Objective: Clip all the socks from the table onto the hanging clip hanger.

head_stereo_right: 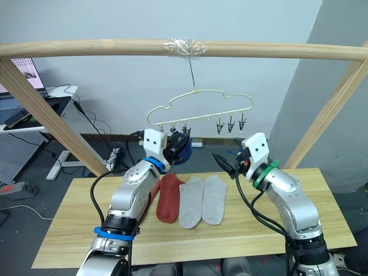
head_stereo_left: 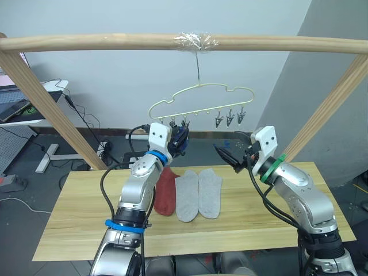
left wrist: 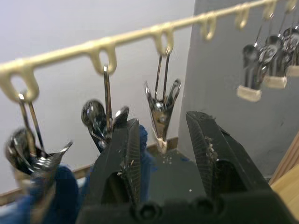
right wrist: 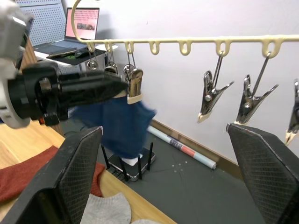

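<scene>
Left gripper [left wrist: 161, 154], fingers parted, holds a blue sock [right wrist: 119, 123] against one finger at the clip hanger [head_stereo_left: 198, 98]; right gripper [right wrist: 163, 177] gapes empty; four socks [head_stereo_left: 190, 192] mid-table [head_stereo_left: 80, 224], edges free

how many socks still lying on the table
4: two rust-red socks, one mostly behind the left arm, then two grey socks side by side to their right. The arm may hide more.

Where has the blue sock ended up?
The blue sock hangs up at the left end of the clip hanger, right by the left claw, above the rust-red socks on the table.
</scene>
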Available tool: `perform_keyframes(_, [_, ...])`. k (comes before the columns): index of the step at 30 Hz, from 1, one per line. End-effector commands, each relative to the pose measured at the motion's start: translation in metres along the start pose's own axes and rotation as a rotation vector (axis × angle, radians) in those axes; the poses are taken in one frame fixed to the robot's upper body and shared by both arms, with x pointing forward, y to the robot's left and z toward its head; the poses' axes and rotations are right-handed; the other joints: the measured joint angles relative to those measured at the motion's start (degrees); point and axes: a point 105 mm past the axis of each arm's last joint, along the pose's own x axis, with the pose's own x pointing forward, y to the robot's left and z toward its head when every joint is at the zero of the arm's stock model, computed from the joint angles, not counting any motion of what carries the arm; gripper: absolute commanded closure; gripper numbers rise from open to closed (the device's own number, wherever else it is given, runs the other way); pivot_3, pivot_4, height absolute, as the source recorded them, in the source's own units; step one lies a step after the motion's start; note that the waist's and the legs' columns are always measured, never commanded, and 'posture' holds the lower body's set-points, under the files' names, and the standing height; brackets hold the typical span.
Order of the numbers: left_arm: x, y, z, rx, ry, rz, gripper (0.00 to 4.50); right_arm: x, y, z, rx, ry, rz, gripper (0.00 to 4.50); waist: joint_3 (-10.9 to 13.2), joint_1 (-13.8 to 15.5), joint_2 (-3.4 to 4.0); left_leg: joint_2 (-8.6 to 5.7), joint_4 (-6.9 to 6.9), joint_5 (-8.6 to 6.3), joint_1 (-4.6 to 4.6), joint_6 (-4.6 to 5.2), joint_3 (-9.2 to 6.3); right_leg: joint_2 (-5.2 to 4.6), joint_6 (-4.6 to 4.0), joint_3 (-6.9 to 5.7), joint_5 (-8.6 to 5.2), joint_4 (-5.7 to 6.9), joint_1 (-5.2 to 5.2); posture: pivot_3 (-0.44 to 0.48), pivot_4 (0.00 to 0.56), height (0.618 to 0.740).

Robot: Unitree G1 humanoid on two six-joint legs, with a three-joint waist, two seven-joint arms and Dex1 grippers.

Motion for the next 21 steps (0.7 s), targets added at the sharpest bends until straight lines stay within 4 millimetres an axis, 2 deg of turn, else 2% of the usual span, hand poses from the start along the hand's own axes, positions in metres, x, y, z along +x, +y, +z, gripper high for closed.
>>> perform_keyframes(1, [0.007, -0.002, 0.019, 0.027, -0.078, -0.005, 2.77, -0.001, 0.0, 0.021, -0.025, -0.075, 0.0, 0.0, 0.0, 0.0, 0.0, 0.0, 0.0, 0.0, 0.0, 0.0, -0.01, 0.0, 0.01, -0.01, 0.0, 0.0, 0.0, -0.146, 0.106, 0.74])
perform_keyframes(5, [0.011, -0.004, 0.017, 0.038, -0.086, -0.003, 2.77, 0.001, 0.001, 0.021, -0.03, -0.075, 0.001, 0.0, 0.0, 0.0, 0.0, 0.0, 0.01, 0.0, 0.0, 0.0, -0.01, 0.0, 0.01, -0.01, 0.0, 0.0, 0.01, -0.147, 0.108, 0.74])
perform_keyframes(14, [0.024, -0.006, 0.028, 0.062, -0.132, -0.008, 2.77, 0.004, 0.002, 0.023, -0.029, -0.083, 0.006, 0.0, 0.0, 0.0, 0.0, 0.0, 0.02, 0.0, 0.0, 0.0, 0.0, 0.01, 0.02, -0.01, 0.0, 0.01, 0.01, -0.147, 0.109, 0.74])
perform_keyframes(21, [0.027, -0.009, 0.029, 0.067, -0.141, -0.018, 2.77, 0.005, 0.002, 0.025, -0.022, -0.092, 0.006, 0.0, 0.0, -0.1, 0.0, 0.0, 0.02, 0.0, 0.01, 0.0, -0.01, 0.01, 0.0, -0.01, 0.01, 0.02, 0.01, -0.154, 0.109, 0.74])
